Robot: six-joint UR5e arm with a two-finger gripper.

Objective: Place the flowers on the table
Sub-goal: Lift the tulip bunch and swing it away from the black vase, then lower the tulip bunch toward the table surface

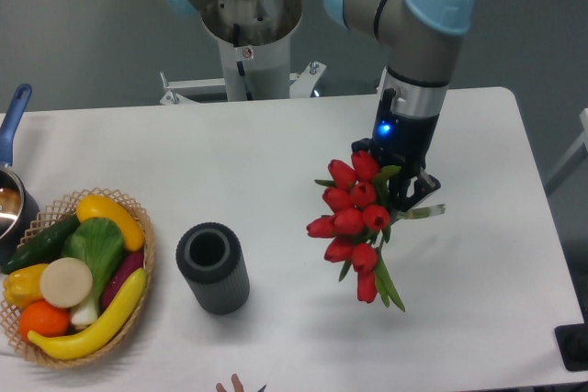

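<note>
While the claw point(404, 192) gripped the flowers point(356, 222) by their stems, the blooms hung toward the worktop's point(276, 162) front edge, right of centre.

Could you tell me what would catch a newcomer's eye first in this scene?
The bunch of red flowers, held by the gripper over the right half of the white table. Next, the basket of colourful vegetables at the left edge, with a dark grey cylinder standing upright beside it.
</note>
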